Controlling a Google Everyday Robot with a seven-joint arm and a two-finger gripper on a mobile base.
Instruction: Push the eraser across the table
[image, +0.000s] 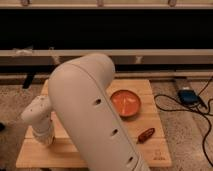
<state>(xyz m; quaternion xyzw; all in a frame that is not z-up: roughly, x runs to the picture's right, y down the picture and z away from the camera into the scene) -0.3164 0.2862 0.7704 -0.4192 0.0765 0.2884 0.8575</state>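
Note:
The table (155, 150) has a top of light wooden planks and fills the lower middle of the camera view. My big pale arm (95, 120) crosses the view and hides much of the tabletop. Its wrist reaches down at the left, and the gripper (46, 141) is low over the table's left part, close to the planks. The black eraser does not show; it is hidden behind the arm or the gripper.
An orange bowl (125, 103) sits on the table right of centre. A small red-brown object (146, 135) lies near the front right. A blue device (188, 95) with black cables lies on the floor to the right. A dark wall with rails stands behind.

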